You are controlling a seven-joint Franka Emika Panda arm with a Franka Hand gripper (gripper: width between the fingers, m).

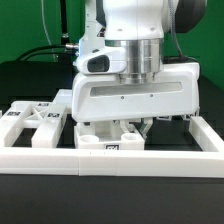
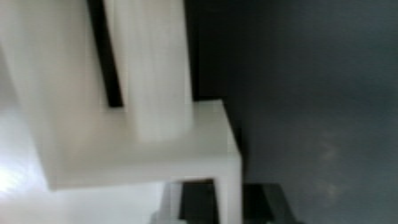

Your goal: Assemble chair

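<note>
1. Where the exterior view is read as a clock face, the tool (image 1: 130,124) is found near the centre, hung straight down under the arm's broad white hand (image 1: 135,92).
2. The tool is clenched, with its jaws drawn almost together. Something seems to be pinched between them.
3. A chunky white block is seen at the tool's seven o'clock.
4. A framed panel (image 1: 30,125) with open cut-outs is laid flat at nine o'clock in the view, apart from the tool.
5. A long white border rail (image 1: 150,158) is run across the six o'clock side in front of the parts and is turned back at the four o'clock corner.
6. A black-and-white square tag (image 1: 112,148) is shown just below the tool, at its six o'clock. The chunky white block carries it.
7. In the wrist view, a tall white post (image 2: 151,60) is seen meeting a blocky white piece (image 2: 143,150), with the dark surface (image 2: 320,110) beside them. Whether that post is a finger or a chair part cannot be told.
</note>
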